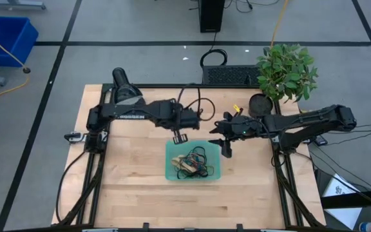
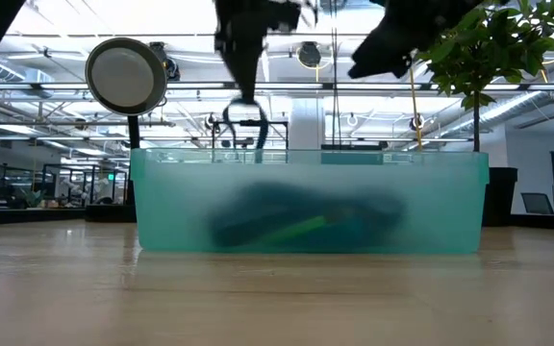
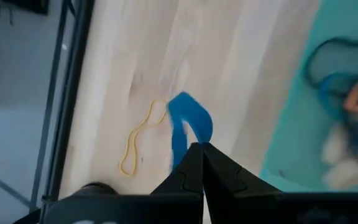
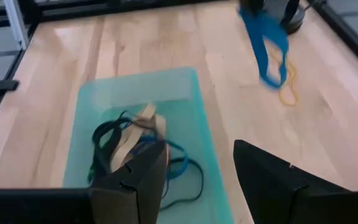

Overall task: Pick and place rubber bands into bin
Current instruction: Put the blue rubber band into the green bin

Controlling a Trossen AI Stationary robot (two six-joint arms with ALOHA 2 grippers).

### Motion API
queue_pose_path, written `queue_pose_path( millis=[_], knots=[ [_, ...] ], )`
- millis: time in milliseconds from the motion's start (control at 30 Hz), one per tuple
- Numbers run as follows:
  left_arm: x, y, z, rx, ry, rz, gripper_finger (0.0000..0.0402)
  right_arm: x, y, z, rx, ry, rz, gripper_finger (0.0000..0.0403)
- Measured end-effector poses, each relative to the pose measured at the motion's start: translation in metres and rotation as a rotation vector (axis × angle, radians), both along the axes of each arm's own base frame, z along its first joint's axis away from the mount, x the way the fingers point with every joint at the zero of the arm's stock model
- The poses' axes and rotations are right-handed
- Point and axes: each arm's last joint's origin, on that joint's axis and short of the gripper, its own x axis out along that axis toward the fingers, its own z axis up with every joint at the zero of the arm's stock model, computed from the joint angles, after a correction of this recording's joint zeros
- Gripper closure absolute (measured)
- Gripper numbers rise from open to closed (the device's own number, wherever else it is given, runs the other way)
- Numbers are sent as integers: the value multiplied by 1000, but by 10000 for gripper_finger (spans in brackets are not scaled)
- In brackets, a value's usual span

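Observation:
My left gripper (image 1: 178, 137) hangs above the table just beyond the bin's far rim, shut on a blue rubber band (image 3: 188, 121), which also shows in the right wrist view as a blue rubber band (image 4: 266, 50). The teal bin (image 1: 171, 169) sits at the table's middle with several rubber bands (image 1: 194, 162) of mixed colours lying tangled in it. One yellow rubber band (image 3: 140, 137) lies flat on the wood beyond the bin. My right gripper (image 1: 226, 147) hovers open over the bin's right end, touching nothing. My left gripper pinches the blue band at the top of its loop (image 3: 194, 142) between its two fingertips, coming from above and pointing steeply down. The band hangs below the fingers as a slack loop (image 2: 243, 120), lifted clear of the table.
A potted plant (image 1: 286, 69) and a round dark object (image 1: 260, 103) stand at the table's far right. A round lamp (image 2: 126, 75) stands at the far left. Bare wood lies left of and in front of the bin.

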Motion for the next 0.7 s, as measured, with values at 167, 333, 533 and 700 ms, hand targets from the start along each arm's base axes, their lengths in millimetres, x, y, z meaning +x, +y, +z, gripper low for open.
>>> queue_pose_path(
  millis=[167,333,533,700],
  knots=[
    [-1,-36,36,-4,-151,-14,401,-7,7,2,8,20,22,222],
    [-1,-74,56,-53,-288,-79,401,-10,10,-1,19,57,28,222],
    [-4,-109,53,-100,-326,-94,401,-11,17,-2,17,70,56,222],
    [-1,-124,29,-135,-296,-75,401,-12,23,-2,18,77,78,222]
  ],
)
